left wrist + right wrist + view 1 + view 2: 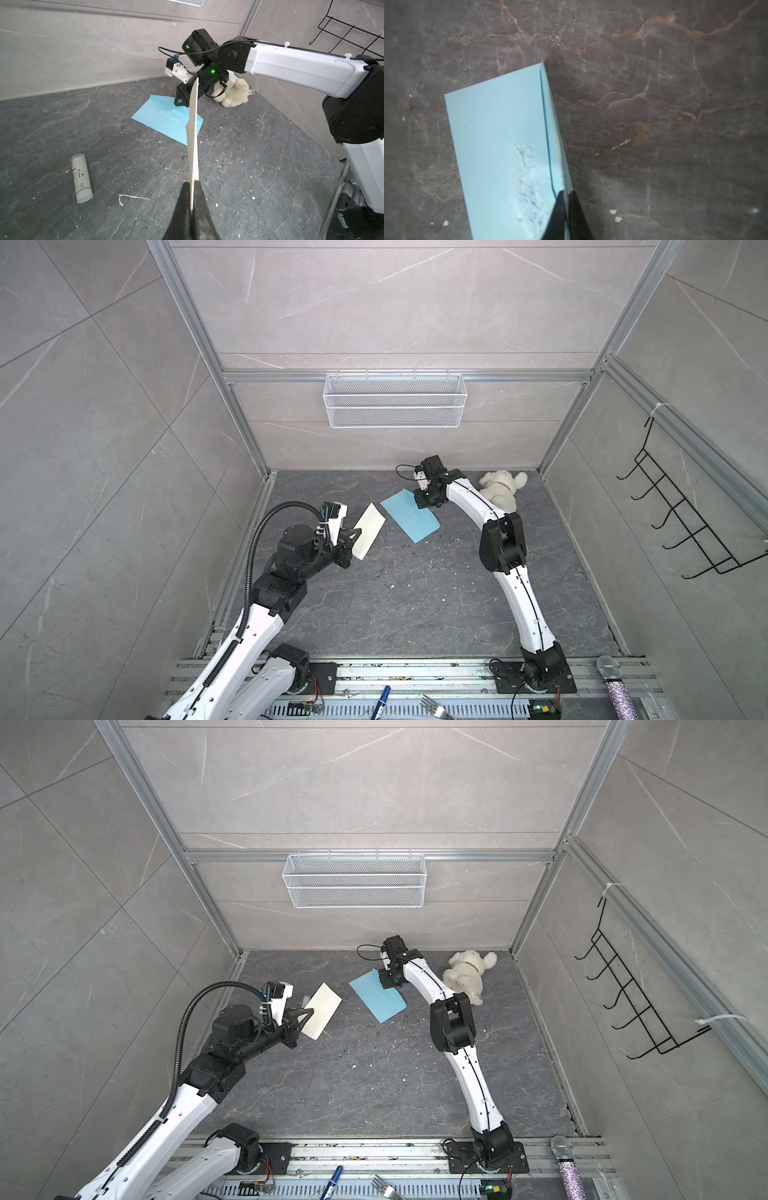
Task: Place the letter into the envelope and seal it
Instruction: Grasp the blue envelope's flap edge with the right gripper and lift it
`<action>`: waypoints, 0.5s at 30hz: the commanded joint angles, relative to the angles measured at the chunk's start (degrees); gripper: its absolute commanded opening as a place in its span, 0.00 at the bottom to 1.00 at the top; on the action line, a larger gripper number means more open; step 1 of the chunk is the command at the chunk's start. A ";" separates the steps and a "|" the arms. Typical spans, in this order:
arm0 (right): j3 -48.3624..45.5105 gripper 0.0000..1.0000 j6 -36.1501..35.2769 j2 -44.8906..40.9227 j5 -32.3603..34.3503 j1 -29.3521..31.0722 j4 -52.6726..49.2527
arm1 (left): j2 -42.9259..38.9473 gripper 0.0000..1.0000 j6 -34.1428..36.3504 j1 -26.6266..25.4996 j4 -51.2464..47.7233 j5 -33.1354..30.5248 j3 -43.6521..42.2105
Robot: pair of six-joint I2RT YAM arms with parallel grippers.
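In both top views the left arm (249, 630) rises from the lower left of the frame, elbow bent. The left end effector (192, 184) clamps the letter (193, 135) edge-on. The right arm (519, 597) arches from lower right to upper centre, wrist pitched down. The right end effector (566, 193) seems pinched on the envelope (500, 135) edge.

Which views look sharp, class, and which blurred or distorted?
Right wrist view: soft, the envelope blurred. Left wrist view: crisp on the letter and glue stick. Both top views: evenly lit, frame rails splaying outward.
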 commanded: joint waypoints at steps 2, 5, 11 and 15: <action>0.50 0.00 4.61 -1.52 -2.31 -0.53 -2.41 | -0.66 0.00 -2.74 0.38 3.62 -0.63 -0.28; -2.67 0.00 7.28 -4.86 -5.87 -0.61 -2.42 | -0.22 0.00 -4.71 0.40 5.24 -1.18 -0.76; -24.24 0.00 17.74 -19.82 -13.71 -0.72 10.26 | -0.46 0.00 -8.80 0.40 9.78 -4.37 -3.07; -42.72 0.00 26.32 -31.98 -15.65 -0.74 23.35 | -0.16 0.00 -11.39 0.39 12.25 -4.88 -4.04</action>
